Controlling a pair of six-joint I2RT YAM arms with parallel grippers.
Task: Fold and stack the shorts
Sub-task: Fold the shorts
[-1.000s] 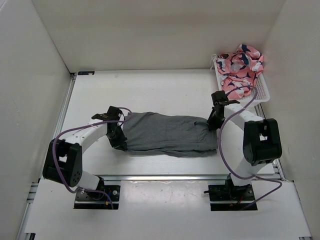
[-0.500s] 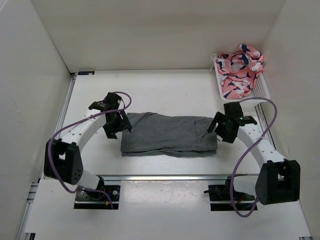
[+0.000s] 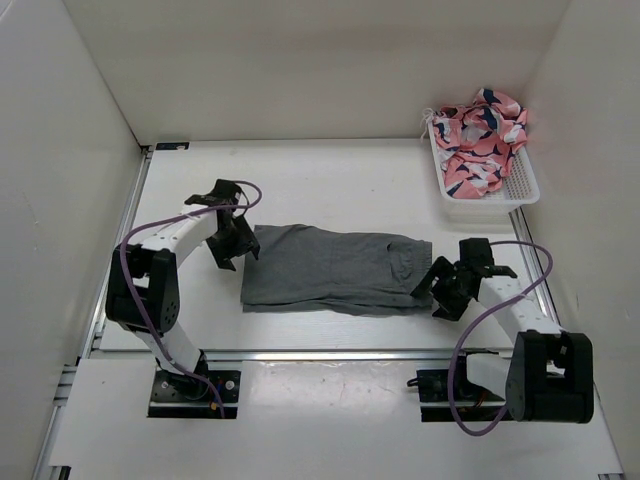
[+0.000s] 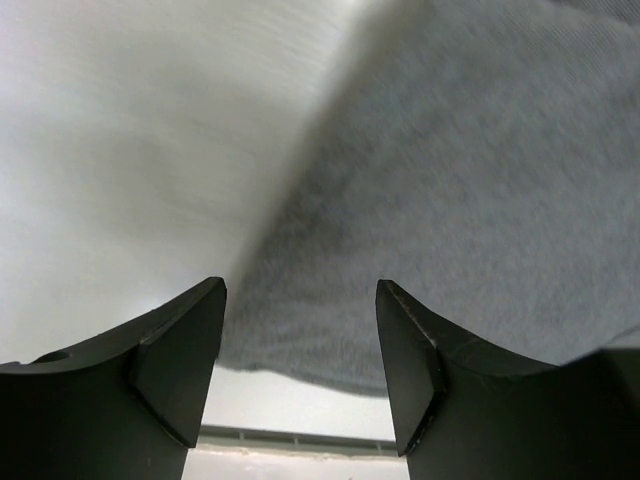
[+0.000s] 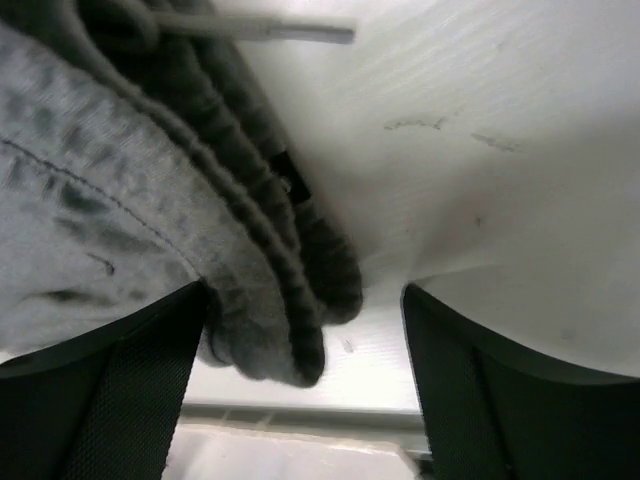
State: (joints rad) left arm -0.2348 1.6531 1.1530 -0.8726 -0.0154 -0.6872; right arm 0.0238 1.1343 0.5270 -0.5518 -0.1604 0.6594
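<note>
The left gripper is low, its jaws standing apart. The right gripper is low too, jaws apart, pointing toward the left side.

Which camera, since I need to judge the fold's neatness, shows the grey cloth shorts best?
Top external: the whole folded mid-grey soft cloth shorts lie flat as one long rectangle. Left wrist shows only a blurred patch of their edge; right wrist only the stacked layers at one end.
</note>
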